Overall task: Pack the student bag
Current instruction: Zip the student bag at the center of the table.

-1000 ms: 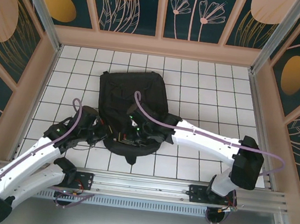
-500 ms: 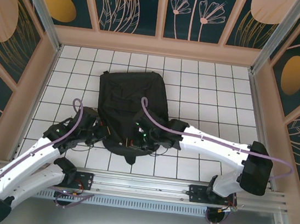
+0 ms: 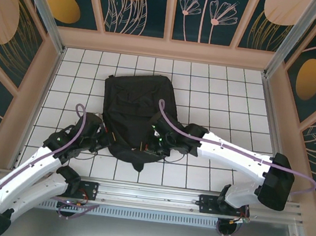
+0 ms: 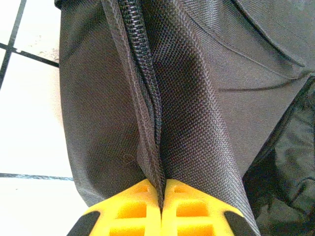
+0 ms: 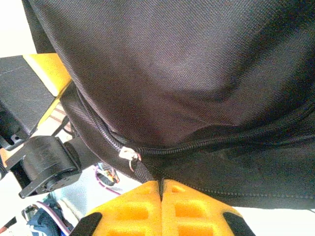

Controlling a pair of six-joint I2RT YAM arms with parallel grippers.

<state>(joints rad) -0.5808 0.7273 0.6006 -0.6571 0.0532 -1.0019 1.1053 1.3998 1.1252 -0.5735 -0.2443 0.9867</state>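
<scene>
So, the left gripper [image 4: 161, 194] was found pinched shut. Its yellow fingers [image 4: 133, 206] were pressed together on a fold of the black backpack [image 4: 206, 98], right where the zipper [image 4: 146, 93] seam ran down into them. Same deal on the other side: the right gripper [image 5: 161, 189] was clamped tight on the dark pull tab of a zipper, and the small metal slider was spotted just beyond its fingertips.

From above, both grippers were seen at the bag's rounded near end, the left one [image 3: 104, 137] at its left side and the right one [image 3: 149, 148] reaching in from the right. That end looked a bit bunched up between them.

The backpack [image 3: 137, 98] itself was laid flat on the white tiled table [image 3: 225, 98], left of centre, with its squarer end pointed toward the far edge and the rounded end toward the near edge.
</scene>
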